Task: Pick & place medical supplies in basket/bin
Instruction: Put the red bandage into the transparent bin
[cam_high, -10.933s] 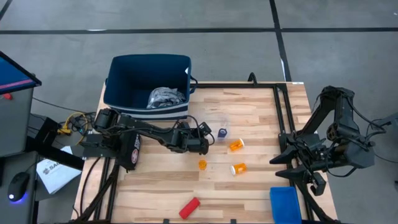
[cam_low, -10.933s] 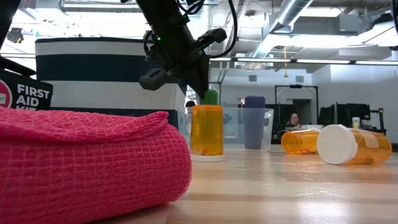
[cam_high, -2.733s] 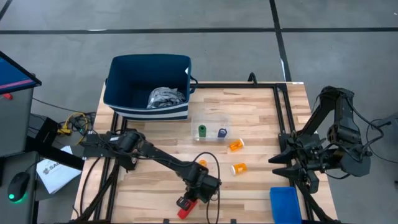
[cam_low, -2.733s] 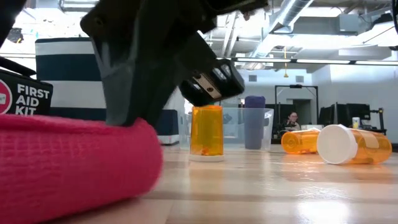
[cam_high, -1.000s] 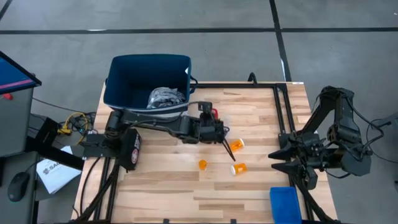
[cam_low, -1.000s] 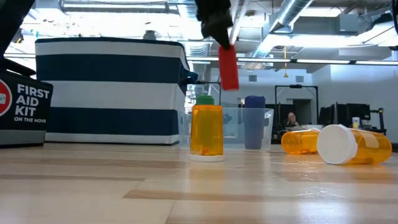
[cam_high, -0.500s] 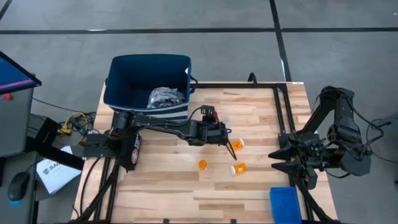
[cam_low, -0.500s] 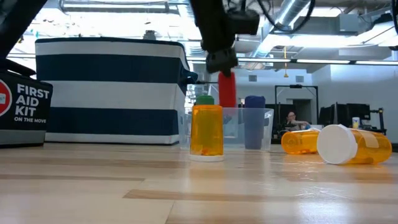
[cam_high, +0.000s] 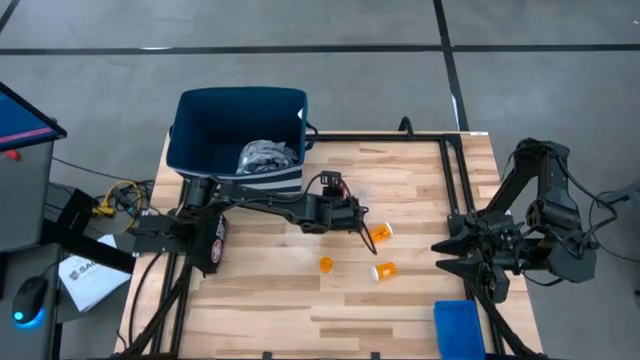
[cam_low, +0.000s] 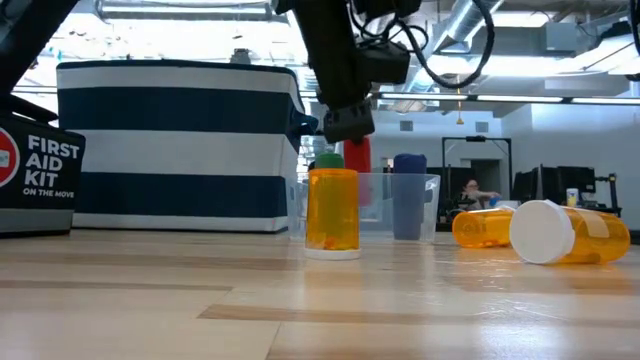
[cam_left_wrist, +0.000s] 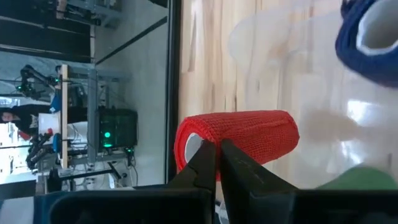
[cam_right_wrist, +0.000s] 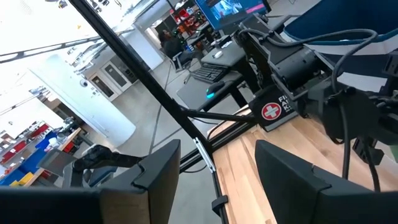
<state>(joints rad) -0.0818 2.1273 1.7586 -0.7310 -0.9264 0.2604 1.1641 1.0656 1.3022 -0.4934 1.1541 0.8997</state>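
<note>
Across the wooden bench (cam_high: 400, 170), lowering the red cylinder (cam_low: 357, 167) from mid-air half a second ago into the clear plastic tray (cam_low: 420, 205), not the navy basket (cam_high: 238, 120). Left pincer (cam_low: 345, 127) clamped on its rim, long axis upright, open end up. Right pincer (cam_high: 446, 257) idling apart by the bench's edge.

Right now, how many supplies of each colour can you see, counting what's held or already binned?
Orange bottles: 3
Red roll, held by the left gripper: 1
Green roll: 1
Purple roll: 1
Grey-blue cloth in the basket: 1
Total: 7
</note>
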